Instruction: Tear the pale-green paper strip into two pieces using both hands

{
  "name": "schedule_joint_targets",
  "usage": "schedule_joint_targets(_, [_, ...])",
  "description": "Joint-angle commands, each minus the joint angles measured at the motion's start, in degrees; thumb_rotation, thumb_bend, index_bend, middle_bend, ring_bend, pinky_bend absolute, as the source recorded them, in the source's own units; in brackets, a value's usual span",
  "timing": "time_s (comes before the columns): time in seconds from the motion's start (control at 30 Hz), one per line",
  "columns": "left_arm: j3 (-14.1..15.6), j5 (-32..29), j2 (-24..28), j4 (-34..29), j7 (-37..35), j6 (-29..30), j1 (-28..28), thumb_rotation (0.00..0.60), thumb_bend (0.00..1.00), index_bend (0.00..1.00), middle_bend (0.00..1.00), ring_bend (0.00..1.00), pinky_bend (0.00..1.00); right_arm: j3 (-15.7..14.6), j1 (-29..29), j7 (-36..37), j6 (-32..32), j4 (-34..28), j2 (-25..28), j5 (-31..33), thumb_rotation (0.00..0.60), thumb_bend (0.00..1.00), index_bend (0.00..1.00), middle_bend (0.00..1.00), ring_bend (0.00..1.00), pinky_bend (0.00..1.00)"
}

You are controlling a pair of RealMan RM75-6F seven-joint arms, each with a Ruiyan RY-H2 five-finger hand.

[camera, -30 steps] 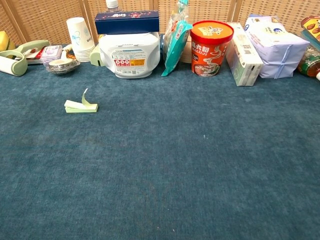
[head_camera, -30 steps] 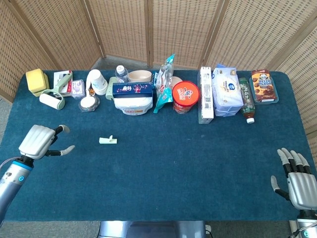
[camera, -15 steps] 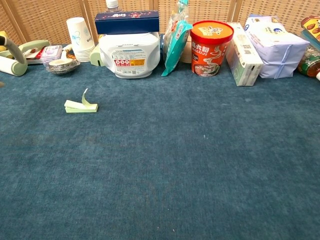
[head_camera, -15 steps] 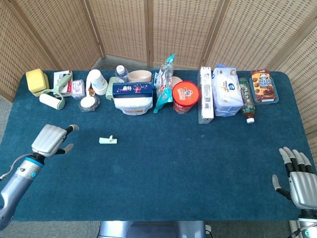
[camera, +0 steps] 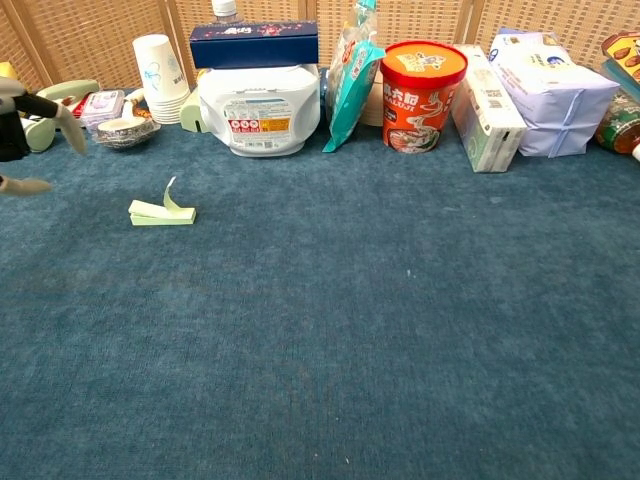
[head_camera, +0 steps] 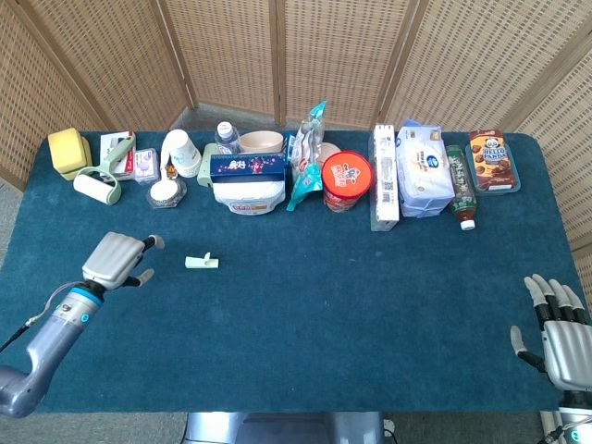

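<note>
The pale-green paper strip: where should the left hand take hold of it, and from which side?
Probably the thicker body of the pale-green paper strip, finger and thumb on its front and back sides: it stands a little off the cloth, giving the fingers something to pinch. Come from the strip's left, where the open left hand sits, apart from it.

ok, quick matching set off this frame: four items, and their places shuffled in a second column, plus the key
Items:
1. pale-green paper strip
2. left hand
3. right hand
4. red noodle cup

Places:
A. back row of goods, beside the teal snack bag
B. near right corner of the table, fingers spread, holding nothing
C. flat on the cloth in front of the back row, one end curled up
D. above the cloth just left of the strip, holding nothing

Pairs: 1-C, 2-D, 3-B, 4-A
</note>
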Motion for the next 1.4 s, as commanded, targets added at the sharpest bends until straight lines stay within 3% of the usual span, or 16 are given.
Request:
schedule_joint_targets(0.03, [0.1, -0.4, -0.8, 0.7, 0.2, -1.1, -0.9, 0.6, 0.29, 0.33, 0.97, 0.98, 0.97, 0.0, 0.0, 0.1, 0.0, 0.2, -0.2, 0.1, 0.512, 0.48, 0.02, 0.1, 0.01, 0.08])
schedule_joint_targets(0.7, [0.2, -5.5, -9.3, 9.5, 2.3, -8.9, -7.0, 0.6, 0.29, 0.35, 0.97, 0.98, 0.97, -0.3, -1.4, 0.9, 0.8, 1.2, -0.5, 1.0, 0.512, 0.48, 0.02, 0.1, 0.01, 0.08])
schedule_joint_targets(1.4, [0.3, -9.4, -13.5, 12.3, 5.0, -10.5, -9.6, 0.6, 0.29, 0.38, 0.97, 0.99, 0.97, 0.0, -2.4, 2.0, 1.3, 1.6, -0.1, 1.8, 0.512, 0.48, 0.02, 0.1, 0.01, 0.08])
